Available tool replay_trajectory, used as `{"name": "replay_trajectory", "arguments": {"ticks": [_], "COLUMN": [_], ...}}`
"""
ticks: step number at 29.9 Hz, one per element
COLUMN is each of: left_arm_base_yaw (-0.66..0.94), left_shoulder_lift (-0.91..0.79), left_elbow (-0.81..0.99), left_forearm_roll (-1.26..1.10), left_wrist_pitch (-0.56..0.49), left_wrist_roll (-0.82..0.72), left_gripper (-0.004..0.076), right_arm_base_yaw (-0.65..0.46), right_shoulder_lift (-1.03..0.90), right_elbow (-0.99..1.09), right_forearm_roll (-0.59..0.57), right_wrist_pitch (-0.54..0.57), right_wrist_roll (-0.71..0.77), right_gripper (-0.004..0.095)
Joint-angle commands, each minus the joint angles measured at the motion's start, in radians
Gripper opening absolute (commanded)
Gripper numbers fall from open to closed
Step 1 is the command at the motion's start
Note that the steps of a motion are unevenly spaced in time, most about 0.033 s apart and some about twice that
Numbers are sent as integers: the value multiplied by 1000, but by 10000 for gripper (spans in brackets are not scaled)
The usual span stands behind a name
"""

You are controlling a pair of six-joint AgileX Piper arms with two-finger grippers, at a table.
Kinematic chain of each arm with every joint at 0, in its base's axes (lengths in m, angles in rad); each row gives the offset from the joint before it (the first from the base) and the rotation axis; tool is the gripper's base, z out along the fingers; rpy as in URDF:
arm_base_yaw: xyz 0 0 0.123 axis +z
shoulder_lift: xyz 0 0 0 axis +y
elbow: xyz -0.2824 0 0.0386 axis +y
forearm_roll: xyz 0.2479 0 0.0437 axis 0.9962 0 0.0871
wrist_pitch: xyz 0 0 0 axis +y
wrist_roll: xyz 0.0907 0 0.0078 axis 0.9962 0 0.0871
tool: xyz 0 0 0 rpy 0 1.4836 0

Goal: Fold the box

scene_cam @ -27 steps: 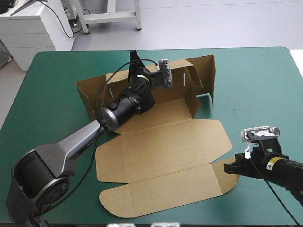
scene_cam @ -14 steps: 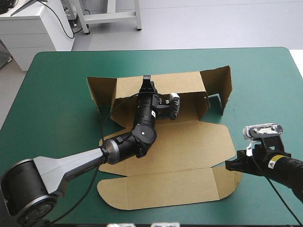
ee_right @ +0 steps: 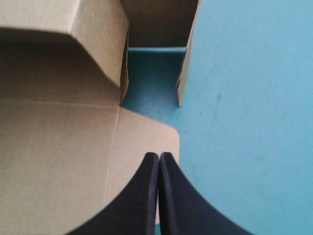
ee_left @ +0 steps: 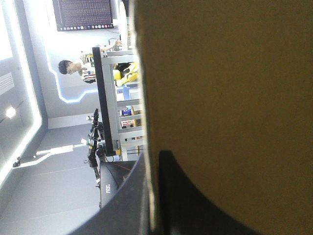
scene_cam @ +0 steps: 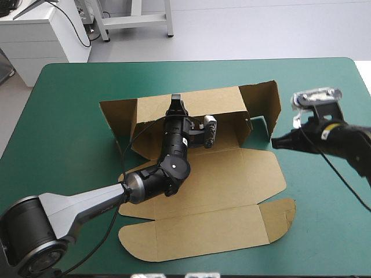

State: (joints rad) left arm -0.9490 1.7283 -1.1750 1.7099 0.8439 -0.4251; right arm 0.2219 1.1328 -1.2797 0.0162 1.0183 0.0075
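The brown box [scene_cam: 203, 179] lies open on the teal-green cover, its back wall [scene_cam: 203, 104] raised upright with side flaps bent forward at both ends. My left gripper [scene_cam: 175, 104] is shut on the top edge of that wall; in the left wrist view the board [ee_left: 225, 98] fills the space beside the black fingers [ee_left: 122, 205], its edge pinched between them. My right gripper [scene_cam: 275, 142] hovers shut and empty by the right side flap [scene_cam: 264, 107]. The right wrist view shows it [ee_right: 159, 159] over the rounded corner of the flat panel [ee_right: 58, 147], the flap [ee_right: 188, 49] ahead.
The left arm [scene_cam: 145, 179] stretches across the box's flat middle panel. The lid panel [scene_cam: 197, 231] lies flat toward the table's front edge. Bare teal-green cover [scene_cam: 324, 202] lies to the right of the box and along the far edge.
My right gripper has travelled from the front right of the table toward the far side, up to the box's right side flap. The left gripper and back wall shifted slightly toward the table's front.
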Motion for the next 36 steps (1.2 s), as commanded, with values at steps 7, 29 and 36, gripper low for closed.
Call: {"name": "replay_trajectory", "arguments": {"ticks": [7, 29, 36], "left_arm_base_yaw": [-5, -18, -35], "left_shoulder_lift": [-49, -49, -105], "left_elbow": [-19, -19, -63], "left_forearm_roll": [78, 78, -3], "left_wrist_pitch": [32, 54, 59], "left_wrist_roll": [29, 25, 128], "left_gripper": [-8, -8, 17], "right_arm_base_yaw": [-76, -185, -195], "right_shoulder_lift": [384, 758, 748], "right_elbow": [-563, -890, -890], "right_forearm_roll": [44, 262, 211], "right_wrist_pitch": [91, 117, 135], "right_wrist_roll": [-110, -158, -131], "right_gripper": [-20, -21, -21]}}
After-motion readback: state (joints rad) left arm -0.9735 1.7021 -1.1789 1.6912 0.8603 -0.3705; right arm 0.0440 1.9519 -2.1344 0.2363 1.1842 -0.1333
